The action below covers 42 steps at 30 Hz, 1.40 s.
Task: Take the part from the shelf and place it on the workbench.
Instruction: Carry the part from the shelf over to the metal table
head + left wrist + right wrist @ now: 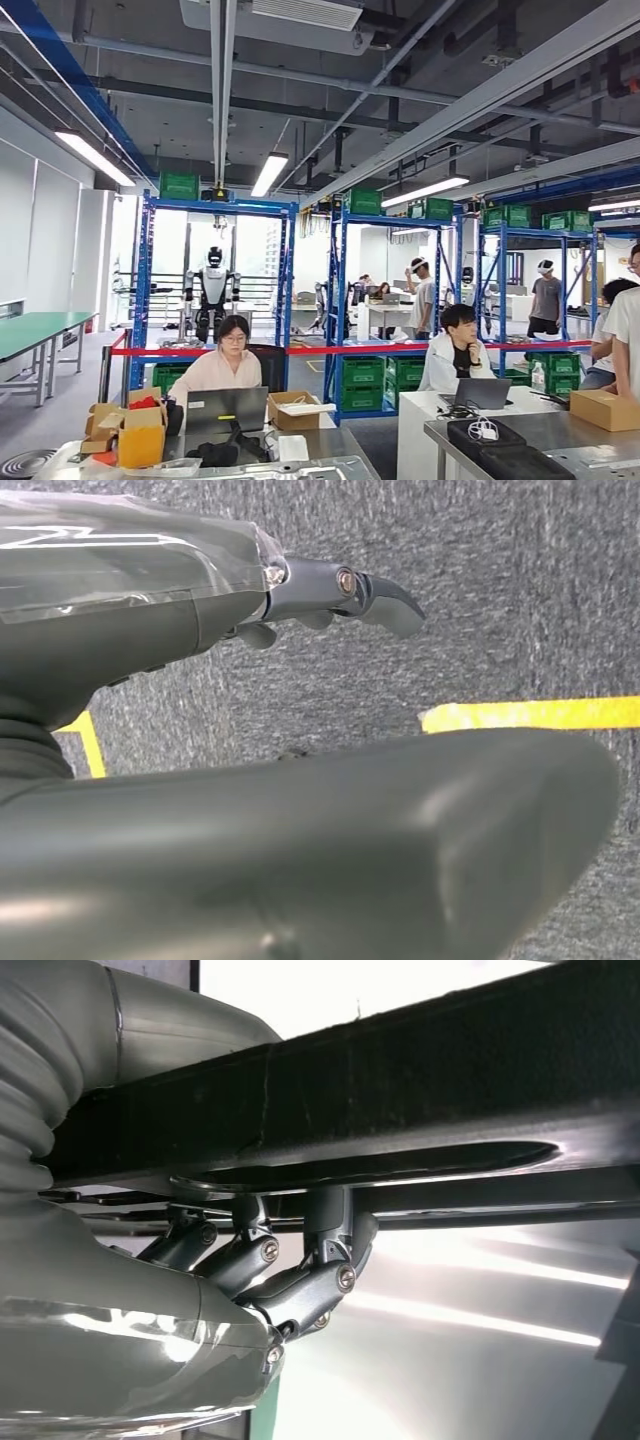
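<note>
In the right wrist view my right hand [279, 1280] has its dark fingers [324, 1285] curled up around the edge of a long part [423, 1080], a dark bar with a shiny metal face beneath it. A silvery sheet-metal piece [302, 468] runs along the bottom edge of the head view; I cannot tell whether it is that same part. My left hand [332, 590] hangs over grey carpet with its fingers stretched out and nothing in it. A steel workbench [558, 430] stands at the lower right. Blue shelves [215, 280] stand further back.
Two people sit at laptops behind desks [226, 405] straight ahead, with cardboard boxes [140, 430] beside them. Black cases [483, 435] and a box [604, 408] lie on the workbench. A red barrier tape [355, 349] crosses the room. Yellow floor tape [528, 714] lies below my left hand.
</note>
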### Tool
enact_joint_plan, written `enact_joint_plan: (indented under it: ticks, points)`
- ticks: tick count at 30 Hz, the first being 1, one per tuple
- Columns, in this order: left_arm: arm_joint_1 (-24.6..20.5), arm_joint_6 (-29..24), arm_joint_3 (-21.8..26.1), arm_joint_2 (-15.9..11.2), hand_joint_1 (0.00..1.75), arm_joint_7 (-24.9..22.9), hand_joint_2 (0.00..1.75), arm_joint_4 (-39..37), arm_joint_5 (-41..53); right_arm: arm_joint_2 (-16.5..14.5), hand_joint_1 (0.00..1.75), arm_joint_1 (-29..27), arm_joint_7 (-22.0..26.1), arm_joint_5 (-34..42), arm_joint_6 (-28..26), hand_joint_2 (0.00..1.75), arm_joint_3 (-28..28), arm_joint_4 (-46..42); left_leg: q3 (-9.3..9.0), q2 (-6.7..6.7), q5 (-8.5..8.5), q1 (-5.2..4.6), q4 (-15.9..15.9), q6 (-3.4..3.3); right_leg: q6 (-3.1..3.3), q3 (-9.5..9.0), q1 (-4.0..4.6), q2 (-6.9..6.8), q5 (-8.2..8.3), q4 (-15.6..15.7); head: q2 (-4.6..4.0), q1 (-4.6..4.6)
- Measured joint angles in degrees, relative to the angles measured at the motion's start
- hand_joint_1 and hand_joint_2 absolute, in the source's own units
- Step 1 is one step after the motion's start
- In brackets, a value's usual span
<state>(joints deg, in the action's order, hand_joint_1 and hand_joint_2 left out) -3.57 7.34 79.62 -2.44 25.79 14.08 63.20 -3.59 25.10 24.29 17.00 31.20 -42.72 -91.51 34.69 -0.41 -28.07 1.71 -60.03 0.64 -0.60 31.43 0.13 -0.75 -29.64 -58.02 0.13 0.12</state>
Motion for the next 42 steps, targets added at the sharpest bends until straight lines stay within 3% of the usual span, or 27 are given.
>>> enact_joint_plan:
  ticks: [2,3,5,6,7,8,9,11,12,15,18,21,22,23,24,26,27,29,30,33,34,37,38,39,42]
  points:
    - [0.05,0.04,0.00,-0.01,0.00,0.06,1.75,0.00,0.01,0.01,1.75,0.02,-0.02,0.01,-0.01,1.75,0.02,0.00,-0.13,-0.02,-0.07,-0.13,0.07,-0.82,-0.33,0.61,-0.21,0.07,-1.14,-1.60,0.00,-0.01]
    - [0.05,0.05,0.00,-0.02,0.00,0.10,1.75,0.00,0.01,0.01,1.75,0.06,-0.03,0.02,-0.01,1.75,0.04,-0.01,-0.22,-0.03,-0.13,-0.16,0.12,-1.15,-0.47,1.77,-0.25,0.12,-2.47,-4.08,0.00,-0.01]
    - [0.03,0.05,0.01,-0.03,0.00,0.19,1.75,0.00,0.01,0.01,1.75,0.03,-0.04,0.02,0.00,1.75,0.06,0.01,-0.37,-0.08,-0.36,-0.46,0.12,-1.61,-0.40,5.84,-0.24,0.15,-5.58,-11.85,0.00,-0.01]
    - [0.05,0.06,0.01,-0.03,0.00,0.23,1.75,0.00,0.01,0.02,1.75,-0.06,-0.05,0.02,0.00,1.75,0.06,0.03,-0.50,-0.12,-0.50,-0.69,0.12,-1.82,-0.25,7.92,-0.21,0.17,-6.50,-15.36,0.00,-0.01]
    - [0.06,0.08,0.02,-0.02,0.00,0.26,1.75,0.00,0.01,0.02,1.75,-0.15,-0.06,0.02,0.00,1.75,0.06,0.04,-0.68,-0.19,-0.66,-0.94,0.12,-2.02,0.01,9.30,-0.12,0.21,-6.41,-17.22,0.00,-0.01]
    - [0.06,0.12,0.02,-0.02,0.00,0.29,1.75,0.00,0.02,0.03,1.75,-0.20,-0.07,0.03,0.00,1.75,0.06,0.05,-0.96,-0.30,-0.87,-1.16,0.11,-2.19,0.38,9.68,0.06,0.30,-5.18,-16.90,0.00,-0.01]
    - [0.04,0.18,0.02,-0.01,0.00,0.32,1.75,0.00,0.04,0.03,1.75,-0.19,-0.08,0.03,-0.01,1.75,0.06,0.05,-1.38,-0.42,-1.12,-1.32,0.12,-2.31,0.87,8.93,0.40,0.46,-2.90,-14.26,0.00,-0.01]
    - [-0.03,0.27,0.02,0.17,0.00,0.36,1.75,-0.02,0.08,0.02,1.75,-0.06,-0.08,0.05,0.00,1.75,0.08,0.04,-2.17,-0.67,-1.68,-1.38,0.24,-2.35,2.22,6.08,1.38,0.93,1.78,-6.68,0.00,-0.02]
    - [-0.10,0.30,0.02,0.28,0.00,0.37,1.75,-0.03,0.09,0.02,1.75,0.02,-0.09,0.06,0.00,1.75,0.09,0.03,-2.39,-0.76,-1.87,-1.27,0.32,-2.25,2.76,4.94,1.83,1.09,3.04,-3.86,0.04,-0.04]
    - [-0.18,0.38,0.02,0.45,0.00,0.37,1.75,-0.04,0.20,-0.02,1.75,0.18,-0.14,0.09,-0.02,1.75,0.13,-0.01,-2.53,-0.86,-2.08,-0.99,0.80,-1.68,3.65,3.76,2.33,1.12,2.87,-1.21,0.10,-0.14]
    - [-0.15,0.47,0.01,0.46,0.00,0.39,1.75,-0.04,0.40,-0.18,1.75,0.28,-0.15,0.14,-0.03,1.75,0.19,-0.13,-2.02,-0.55,-3.33,-1.10,-0.74,-1.10,3.38,1.81,1.64,0.78,2.85,1.53,0.07,-0.14]
    - [-0.16,0.45,0.02,0.27,0.00,0.42,1.75,-0.04,0.41,-0.28,1.75,0.21,-0.15,0.14,-0.03,1.75,0.17,-0.12,3.60,-0.39,-6.92,-0.71,-10.61,-0.21,2.93,0.45,1.20,0.54,2.21,2.17,0.05,-0.13]
    - [-0.06,0.45,0.02,0.20,0.00,0.42,1.75,-0.04,0.42,-0.28,1.75,0.08,-0.16,0.14,-0.03,1.75,0.16,-0.09,5.44,-0.36,-7.25,-0.50,-13.28,0.13,2.78,0.07,1.07,0.51,1.85,2.12,0.05,-0.13]
    - [0.06,0.44,0.02,0.17,0.00,0.42,1.75,-0.04,0.42,-0.28,1.75,-0.04,-0.16,0.14,-0.03,1.75,0.15,-0.07,6.39,-0.29,-6.37,-0.25,-13.96,0.50,2.56,-0.38,0.89,0.52,1.41,2.03,0.04,-0.13]
    - [0.13,0.44,0.02,0.16,0.00,0.43,1.75,-0.04,0.43,-0.28,1.75,-0.10,-0.16,0.15,-0.03,1.75,0.15,-0.04,6.20,-0.19,-4.40,0.02,-12.36,0.90,2.24,-0.86,0.64,0.53,0.90,1.85,0.03,-0.13]
    - [0.09,0.45,0.02,0.25,0.00,0.49,1.75,-0.07,0.43,-0.28,1.75,-0.09,-0.16,0.14,-0.03,1.75,0.15,-0.02,3.93,0.18,0.09,0.53,-5.85,1.93,1.28,-1.69,0.22,0.56,-0.51,1.04,0.01,-0.12]
    - [-0.02,0.45,0.02,0.31,0.00,0.54,1.75,-0.09,0.43,-0.30,1.75,-0.08,-0.17,0.15,-0.03,1.75,0.16,-0.03,2.89,0.32,0.99,0.65,-3.29,1.94,0.78,-1.76,0.18,0.59,-1.18,0.43,0.01,-0.18]
    - [-0.11,0.43,0.02,0.44,0.00,0.62,1.75,-0.13,0.44,-0.31,1.75,-0.10,-0.20,0.16,-0.04,1.75,0.19,-0.05,2.28,0.36,0.41,0.52,-1.80,1.07,0.05,-1.58,0.30,0.63,-2.02,-0.31,0.01,-0.25]
    - [-0.10,0.41,0.02,0.40,0.00,0.66,1.75,-0.12,0.45,-0.33,1.75,-0.10,-0.22,0.19,-0.05,1.75,0.20,-0.09,2.23,0.29,0.07,0.46,-1.58,0.32,-0.11,-1.54,0.26,0.64,-2.25,-0.43,0.01,-0.29]
    - [0.07,0.38,0.03,0.40,0.00,0.72,1.75,-0.11,0.46,-0.32,1.75,-0.04,-0.21,0.23,-0.05,1.75,0.26,-0.23,1.64,0.07,-0.47,0.28,-1.58,-0.77,-0.55,-0.82,-0.04,0.65,-3.39,-2.51,0.01,-0.27]
    - [0.07,0.38,0.03,0.39,0.00,0.75,1.75,-0.11,0.46,-0.32,1.75,-0.01,-0.21,0.25,-0.05,1.75,0.29,-0.28,1.33,0.02,-0.69,0.22,-1.54,-1.09,-0.64,0.62,-0.10,0.65,-4.44,-5.24,0.01,-0.27]
    - [0.02,0.40,0.04,0.38,0.00,0.79,1.75,-0.11,0.45,-0.25,1.75,-0.13,-0.21,0.27,-0.05,1.75,0.34,-0.32,0.51,-0.06,-1.53,-0.37,-1.52,-1.72,-0.37,7.83,-0.01,0.70,-7.86,-16.42,0.00,-0.27]
    - [0.05,0.42,0.04,0.38,0.00,0.79,1.75,-0.11,0.45,-0.23,1.75,-0.20,-0.21,0.28,-0.04,1.75,0.34,-0.31,0.10,-0.11,-1.87,-0.63,-1.52,-1.85,-0.07,9.44,0.14,0.73,-7.61,-17.99,0.00,-0.27]
    - [0.07,0.44,0.04,0.38,0.00,0.79,1.75,-0.11,0.46,-0.22,1.75,-0.24,-0.21,0.29,-0.04,1.75,0.34,-0.31,-0.42,-0.17,-2.26,-0.87,-1.52,-1.95,0.32,9.93,0.41,0.78,-6.19,-17.31,0.00,-0.27]
    - [0.06,0.48,0.04,0.49,0.00,0.79,1.75,-0.12,0.47,-0.22,1.75,-0.10,-0.20,0.32,-0.04,1.75,0.37,-0.33,-2.34,-0.38,-3.45,-1.09,-1.20,-1.99,2.13,7.09,1.93,0.86,1.08,-7.34,0.00,-0.27]
